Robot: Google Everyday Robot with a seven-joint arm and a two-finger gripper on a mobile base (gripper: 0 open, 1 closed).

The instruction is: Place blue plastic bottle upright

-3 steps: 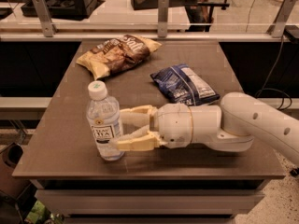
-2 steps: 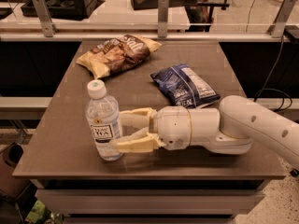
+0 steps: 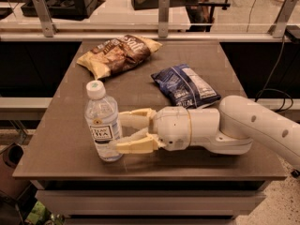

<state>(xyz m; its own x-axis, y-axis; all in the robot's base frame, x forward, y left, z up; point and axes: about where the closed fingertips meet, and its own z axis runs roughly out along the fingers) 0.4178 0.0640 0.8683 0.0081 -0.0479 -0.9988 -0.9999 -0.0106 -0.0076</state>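
The blue plastic bottle [image 3: 102, 121] stands upright near the table's front left, with its white cap on top and its white label facing me. My gripper [image 3: 117, 131] reaches in from the right, low over the table, right beside the bottle. Its two cream fingers [image 3: 137, 118] are spread apart. Their tips lie at the bottle's lower right side, one behind it and one in front. The white arm [image 3: 243, 125] stretches off to the right.
A brown-and-yellow chip bag [image 3: 117, 54] lies at the back left of the brown table [image 3: 61, 139]. A dark blue snack bag [image 3: 185, 86] lies at the back right, just behind my wrist. A rail with metal posts [image 3: 163, 13] runs behind the table.
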